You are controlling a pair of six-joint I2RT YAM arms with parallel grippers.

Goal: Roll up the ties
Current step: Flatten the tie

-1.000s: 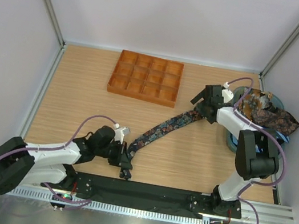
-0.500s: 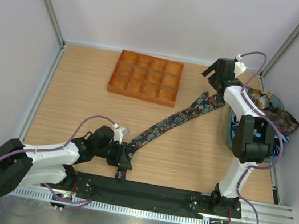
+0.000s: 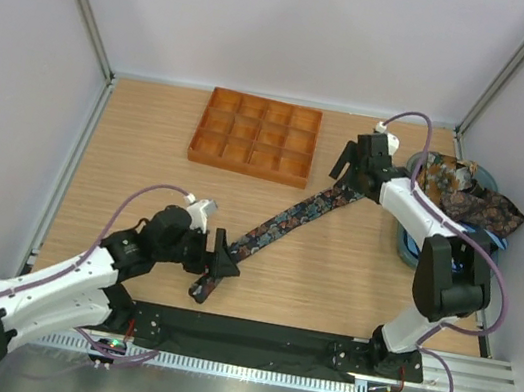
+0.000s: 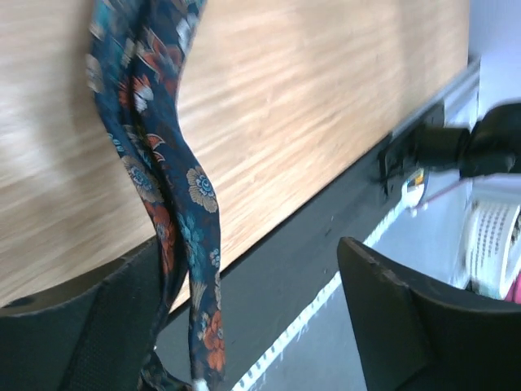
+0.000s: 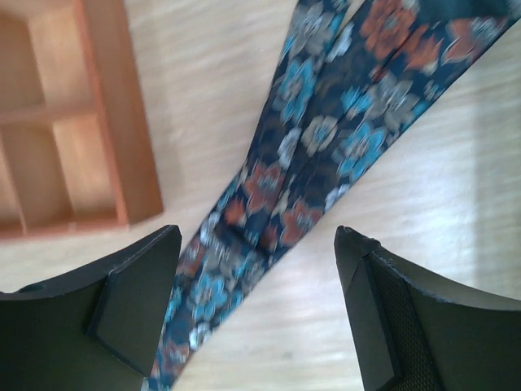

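Observation:
One floral tie [image 3: 288, 219] lies flat and diagonal across the table, its wide end at the far right and its narrow end near the front edge. My left gripper [image 3: 221, 261] hovers open over the narrow part. In the left wrist view the tie [image 4: 159, 175] hangs down against the left finger [image 4: 89, 326], and the left gripper [image 4: 248, 248] grips nothing. My right gripper [image 3: 347, 167] is open above the wide end. In the right wrist view the right gripper [image 5: 256, 236] straddles the tie [image 5: 326, 138] without touching it. More ties [image 3: 465, 194] are heaped at the right.
An orange gridded tray [image 3: 256, 134] sits at the back centre, its corner [image 5: 73, 122] close to my right gripper. The heap of ties rests in a blue container [image 3: 404, 243] by the right wall. A black rail [image 3: 267, 341] runs along the near edge.
My left gripper has opened, let go of the tie's narrow end and risen. The right arm swung towards the back, then returned over the wide end, closing slightly.

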